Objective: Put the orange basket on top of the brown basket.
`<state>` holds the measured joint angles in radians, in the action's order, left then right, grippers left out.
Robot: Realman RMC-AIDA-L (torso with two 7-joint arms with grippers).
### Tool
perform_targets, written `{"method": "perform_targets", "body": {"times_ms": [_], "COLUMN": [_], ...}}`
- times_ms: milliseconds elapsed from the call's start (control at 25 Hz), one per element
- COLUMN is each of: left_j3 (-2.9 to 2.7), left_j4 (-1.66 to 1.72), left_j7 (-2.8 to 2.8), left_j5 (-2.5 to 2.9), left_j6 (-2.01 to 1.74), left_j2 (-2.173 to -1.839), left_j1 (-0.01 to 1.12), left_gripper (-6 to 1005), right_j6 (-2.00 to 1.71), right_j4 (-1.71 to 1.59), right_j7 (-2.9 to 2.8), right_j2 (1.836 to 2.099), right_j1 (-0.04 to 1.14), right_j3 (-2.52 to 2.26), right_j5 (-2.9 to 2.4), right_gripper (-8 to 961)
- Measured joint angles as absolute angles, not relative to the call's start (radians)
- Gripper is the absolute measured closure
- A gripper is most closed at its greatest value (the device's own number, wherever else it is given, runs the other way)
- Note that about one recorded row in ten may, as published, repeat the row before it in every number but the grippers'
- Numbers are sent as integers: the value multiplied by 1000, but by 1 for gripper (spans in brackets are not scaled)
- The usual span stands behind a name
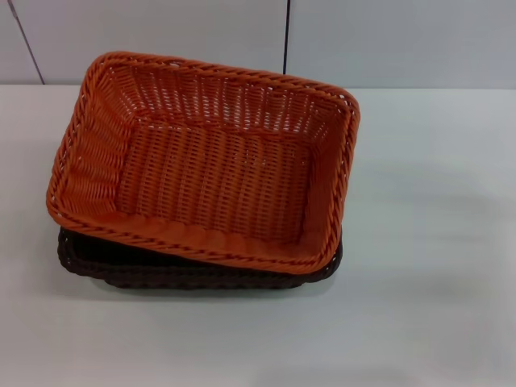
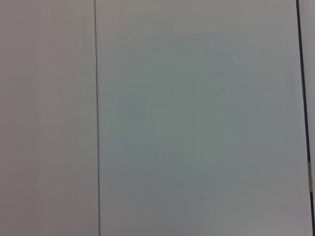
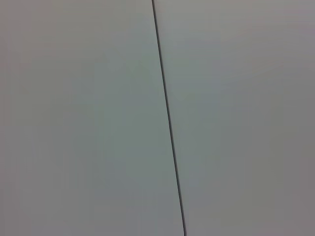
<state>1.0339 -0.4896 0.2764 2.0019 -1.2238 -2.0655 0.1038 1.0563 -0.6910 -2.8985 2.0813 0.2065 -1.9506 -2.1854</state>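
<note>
No part of the robot's body shows in any view: no arm, gripper, cable, screw or marking can be described.

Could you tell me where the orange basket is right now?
In the head view, the orange basket sits left of centre on the white table, resting on top of the brown basket, slightly skewed.

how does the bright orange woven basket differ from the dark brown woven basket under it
The bright orange woven basket sits on top, fully visible; the dark brown woven basket lies beneath on the white table, showing only its near edge. The orange one sits skewed, overhanging the brown one. Both are rectangular with braided rims.
</note>
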Motion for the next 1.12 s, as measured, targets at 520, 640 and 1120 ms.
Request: {"method": "perform_targets", "body": {"times_ms": [520,640,1120], "left_j3": [1031,1032,1015], "left_j4": [-418,-415,-386], "left_j7": [180,156,133], "left_j5": [1997,1997,2001], "left_j6": [-1264,-1284,-1331], "left_j2": [-2069,-2070,-2070], "left_j1": [113,112,120], "left_gripper": [277,277,285], "right_j6": [1058,1057,1062], "right_j4": [-654,-639,-602], "right_j7": [-2898,-2898,-2898], "right_j2": [2080,2080,2083], "right_j1": [220,225,225], "right_j3": [-1952,-1952,-1951], "right_j5": [-2183,-2183,-2180], "right_gripper": [367,367,367]}}
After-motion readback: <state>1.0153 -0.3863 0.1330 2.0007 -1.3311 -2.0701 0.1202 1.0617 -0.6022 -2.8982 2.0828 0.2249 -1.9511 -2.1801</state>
